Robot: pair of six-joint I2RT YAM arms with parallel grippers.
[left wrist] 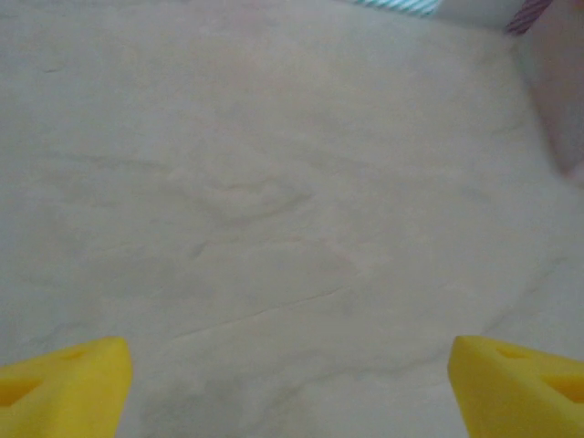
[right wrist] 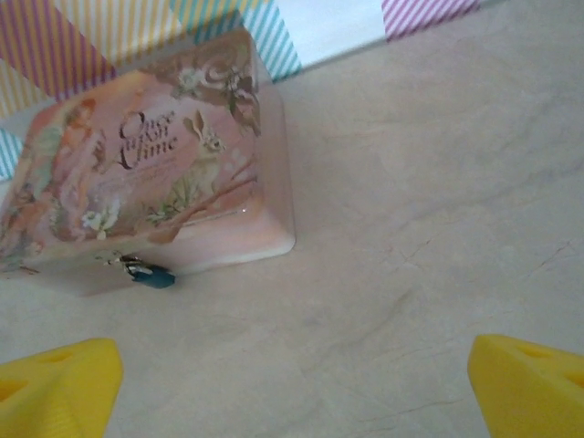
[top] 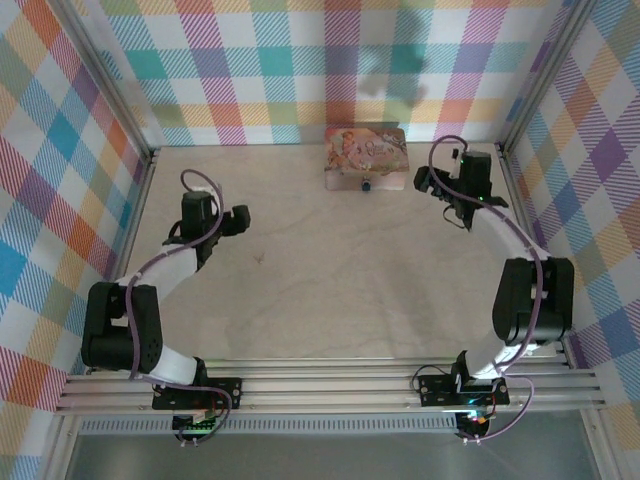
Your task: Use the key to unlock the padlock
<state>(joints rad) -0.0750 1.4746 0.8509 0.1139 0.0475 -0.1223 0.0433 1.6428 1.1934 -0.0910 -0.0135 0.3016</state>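
1. Left end effector [left wrist: 290,391]: wide open. Its yellow fingers [left wrist: 64,383] sit at opposite sides of the left wrist view, with bare counter [top: 300,290] between them and nothing gripped.
2. From the top view it sits over the left half of the counter, nearer the far edge than the near one. It points toward the far edge and is well apart from the box.
3. Right end effector [right wrist: 292,391]: also wide open and gripping nothing. Only counter surface lies between its fingertips.
4. It sits toward the far right corner, beside the right end of the pink box [right wrist: 155,164], not touching it and aimed past it toward the back wall.
5. The pink box rests flat at the far edge of the counter, slightly right of centre, close to the plaid back wall [top: 300,60].
6. Padlock [right wrist: 151,275]: tiny, with a blue-teal body, low on the box's near face around mid-length, down at counter level. I can't tell whether it rests on the counter.
7. There's a small silvery bit just beside the padlock, against the box. It looks like the box's clasp.
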